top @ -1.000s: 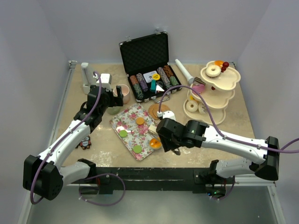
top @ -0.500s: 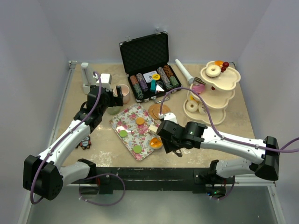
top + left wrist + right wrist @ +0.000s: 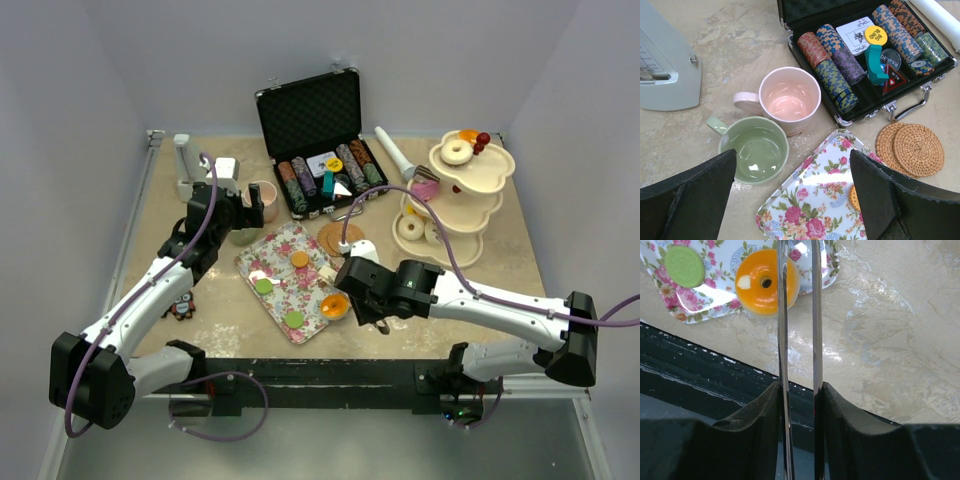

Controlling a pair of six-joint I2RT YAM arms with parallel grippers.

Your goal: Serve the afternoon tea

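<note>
Beige mottled table [image 3: 520, 270], plain grey walls [image 3: 120, 70] on three sides. Stand [image 3: 495, 176] at far right, upright, tiers stacked vertically. It carries a white donut [image 3: 456, 151] on top, a pink cake [image 3: 425, 188] at the mid tier's left edge, and more donuts [image 3: 410, 227] low down.

Floral tray [image 3: 280, 250] sits mid-table, long axis diagonal from far-left to near-right. It holds green macarons [image 3: 264, 286] and an orange donut [image 3: 334, 306] at its near-right corner, lying flat w/ hole up. Open chip case [image 3: 315, 140] is behind the tray.

Pink cup [image 3: 790, 97] and green cup [image 3: 760, 150] are upright and touching at far left, just beside the tray. In the left wrist view both handles point left.

Vs 1 s ago: right arm edged only slightly by the tray corner. Left arm, cups and treats are in the same spots.

Left gripper [image 3: 790, 200] hangs over the cups w/ fingers spread wide, holding nothing. Right gripper [image 3: 798, 260] is over the orange donut's right edge, fingers a slim gap apart, metal tongs clamped; table shows between them.
</note>
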